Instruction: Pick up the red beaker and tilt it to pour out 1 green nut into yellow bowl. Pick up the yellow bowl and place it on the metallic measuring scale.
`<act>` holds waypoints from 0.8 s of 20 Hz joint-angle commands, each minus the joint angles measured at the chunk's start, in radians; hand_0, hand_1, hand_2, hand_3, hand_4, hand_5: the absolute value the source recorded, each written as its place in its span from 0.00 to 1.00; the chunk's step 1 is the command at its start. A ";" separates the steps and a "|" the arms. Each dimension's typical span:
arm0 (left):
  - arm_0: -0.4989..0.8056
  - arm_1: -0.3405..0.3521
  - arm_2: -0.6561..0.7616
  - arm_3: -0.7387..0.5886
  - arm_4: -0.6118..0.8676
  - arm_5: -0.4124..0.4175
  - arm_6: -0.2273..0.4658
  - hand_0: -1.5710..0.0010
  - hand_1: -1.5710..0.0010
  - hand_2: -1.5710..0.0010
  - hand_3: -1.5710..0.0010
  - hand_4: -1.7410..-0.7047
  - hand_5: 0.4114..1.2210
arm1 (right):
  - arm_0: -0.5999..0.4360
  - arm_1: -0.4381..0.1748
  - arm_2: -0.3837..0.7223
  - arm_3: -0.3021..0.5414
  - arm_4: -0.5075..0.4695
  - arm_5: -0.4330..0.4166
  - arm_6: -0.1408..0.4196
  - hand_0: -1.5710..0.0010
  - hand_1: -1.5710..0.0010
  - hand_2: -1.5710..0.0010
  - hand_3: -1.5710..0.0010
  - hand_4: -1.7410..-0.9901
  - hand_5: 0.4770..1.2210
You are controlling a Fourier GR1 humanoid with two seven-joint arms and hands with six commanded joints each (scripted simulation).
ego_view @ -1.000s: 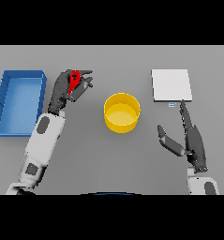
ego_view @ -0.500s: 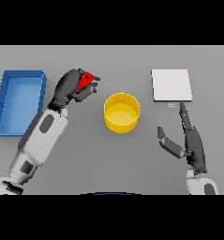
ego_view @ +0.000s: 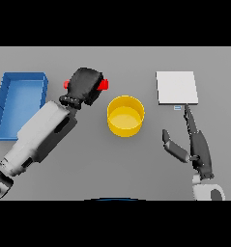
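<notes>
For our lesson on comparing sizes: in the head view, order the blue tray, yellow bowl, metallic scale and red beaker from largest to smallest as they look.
1. Blue tray
2. Metallic scale and yellow bowl: too alike to rank
3. Red beaker, mostly hidden inside the left hand, so unsure

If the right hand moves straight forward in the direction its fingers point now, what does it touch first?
The right hand has straight fingers aimed up the picture at the metallic measuring scale, so it would probably meet the scale's near edge first. Its height above the table is unclear.
</notes>
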 commanded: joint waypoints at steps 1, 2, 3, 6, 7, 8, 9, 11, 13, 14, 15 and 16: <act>-0.017 0.004 -0.022 0.009 -0.019 -0.013 -0.005 0.00 0.00 0.00 0.00 0.05 0.97 | -0.004 0.000 0.002 0.005 0.002 0.002 0.001 1.00 1.00 1.00 1.00 0.61 0.31; -0.039 0.008 -0.046 0.017 -0.037 -0.036 -0.014 0.00 0.00 0.00 0.00 0.09 0.98 | 0.005 0.004 0.003 -0.002 -0.004 0.002 -0.010 1.00 1.00 1.00 1.00 0.61 0.31; -0.059 0.020 -0.067 0.028 -0.057 -0.053 -0.019 0.00 0.00 0.00 0.00 0.07 0.98 | 0.009 0.007 -0.003 0.001 -0.013 0.002 -0.018 1.00 1.00 1.00 1.00 0.61 0.30; -0.128 0.026 -0.149 0.049 -0.102 -0.152 -0.035 0.00 0.00 0.00 0.16 0.04 0.99 | -0.004 0.026 -0.010 0.016 -0.033 -0.003 -0.016 1.00 1.00 1.00 1.00 0.60 0.28; -0.151 0.023 -0.173 0.051 -0.118 -0.166 -0.045 0.00 0.00 0.00 0.19 0.04 0.99 | -0.001 0.024 -0.015 0.020 -0.036 -0.006 -0.020 1.00 1.00 1.00 1.00 0.60 0.27; -0.172 0.022 -0.199 0.070 -0.133 -0.179 -0.069 0.00 0.00 0.00 0.15 0.03 0.99 | 0.000 0.021 -0.026 0.022 -0.047 -0.004 -0.024 1.00 1.00 1.00 1.00 0.60 0.26; -0.188 0.017 -0.230 0.084 -0.149 -0.195 -0.089 0.00 0.00 0.00 0.12 0.03 0.99 | 0.000 0.030 -0.023 0.030 -0.055 -0.001 -0.026 1.00 1.00 1.00 1.00 0.59 0.25; -0.232 0.009 -0.287 0.110 -0.185 -0.218 -0.125 0.00 0.00 0.00 0.08 0.02 1.00 | -0.009 0.036 -0.025 0.036 -0.064 0.001 -0.034 1.00 1.00 1.00 1.00 0.59 0.24; -0.261 0.009 -0.338 0.134 -0.214 -0.255 -0.136 0.00 0.00 0.00 0.05 0.01 1.00 | -0.004 0.034 -0.025 0.029 -0.063 0.000 -0.032 1.00 1.00 1.00 1.00 0.60 0.22; -0.282 0.007 -0.368 0.152 -0.235 -0.259 -0.151 0.00 0.00 0.00 0.04 0.01 1.00 | -0.007 0.039 -0.023 0.036 -0.056 -0.006 -0.028 1.00 1.00 1.00 1.00 0.60 0.22; -0.289 0.002 -0.391 0.160 -0.246 -0.265 -0.154 0.00 0.00 0.00 0.03 0.01 1.00 | -0.006 0.037 -0.025 0.042 -0.054 -0.007 -0.029 1.00 1.00 1.00 1.00 0.60 0.21; -0.298 0.002 -0.413 0.162 -0.255 -0.286 -0.157 0.00 0.00 0.00 0.03 0.01 1.00 | -0.009 0.040 -0.023 0.036 -0.050 -0.012 -0.029 1.00 1.00 1.00 1.00 0.60 0.21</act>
